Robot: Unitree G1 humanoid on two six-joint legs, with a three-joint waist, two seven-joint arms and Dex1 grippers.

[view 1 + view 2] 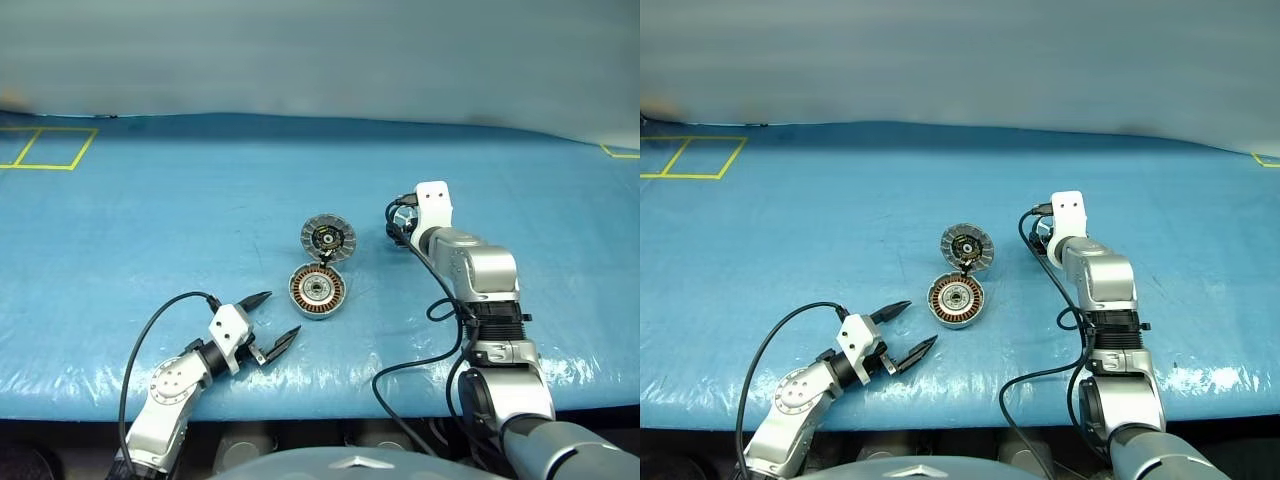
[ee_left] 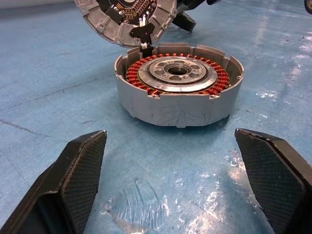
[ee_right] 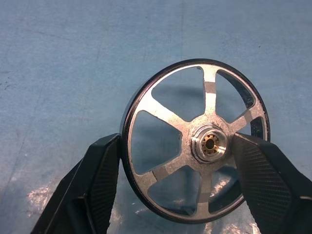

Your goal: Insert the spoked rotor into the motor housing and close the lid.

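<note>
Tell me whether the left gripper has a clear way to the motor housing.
Probably yes: the left gripper stands open, facing the motor housing, with bare blue table between them.

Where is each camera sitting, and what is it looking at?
Left eye view: on the head, looking down at the blue table, with both arms showing.
Right eye view: beside it, same scene, with the left tool open.
Left wrist view: along the left tool's fingers at the motor housing and lid.
Right wrist view: along the right tool, its fingers either side of the spoked rotor.
Shared: housing and lid show in the eye views and the left wrist view.
</note>
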